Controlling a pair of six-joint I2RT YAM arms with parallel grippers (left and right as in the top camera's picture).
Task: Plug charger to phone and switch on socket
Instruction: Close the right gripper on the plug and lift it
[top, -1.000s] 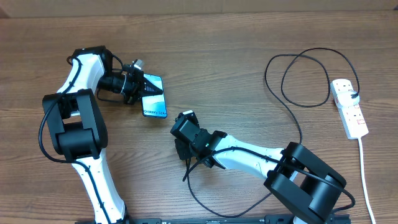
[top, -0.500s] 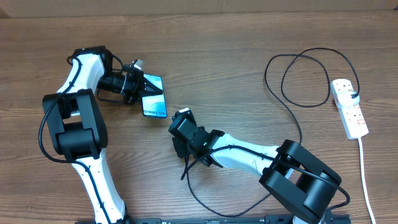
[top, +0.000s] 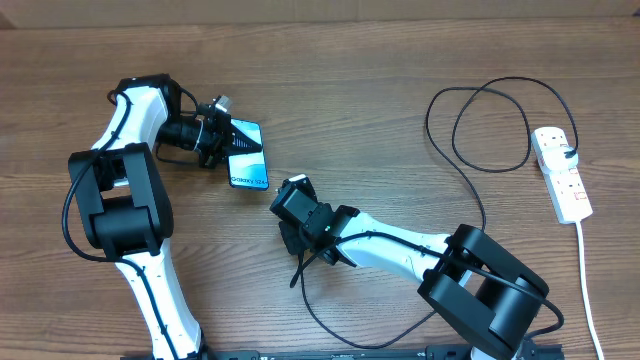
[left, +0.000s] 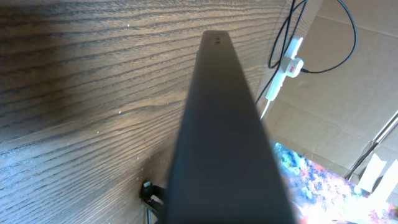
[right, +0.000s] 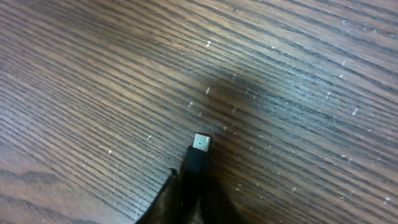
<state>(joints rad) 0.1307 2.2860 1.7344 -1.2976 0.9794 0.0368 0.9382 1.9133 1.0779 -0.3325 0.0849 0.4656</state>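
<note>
My left gripper (top: 224, 140) is shut on the phone (top: 248, 160), which it holds at the table's left with the light blue screen facing up. In the left wrist view the phone's dark edge (left: 217, 124) fills the middle and hides the fingers. My right gripper (top: 288, 193) sits just right of and below the phone, a small gap away. It is shut on the charger's black connector (right: 199, 154), whose metal tip pokes out ahead just over the wood. The charger's thin black cable (top: 430, 120) loops right to the white socket (top: 562, 175).
The socket's white cord (top: 585, 270) runs down the right edge of the table. The charger's slack hangs below my right wrist and curls along the front edge (top: 330, 325). The socket also shows far off in the left wrist view (left: 290, 62).
My right gripper's fingers have closed in on the connector. The left arm and the phone have stayed still.
</note>
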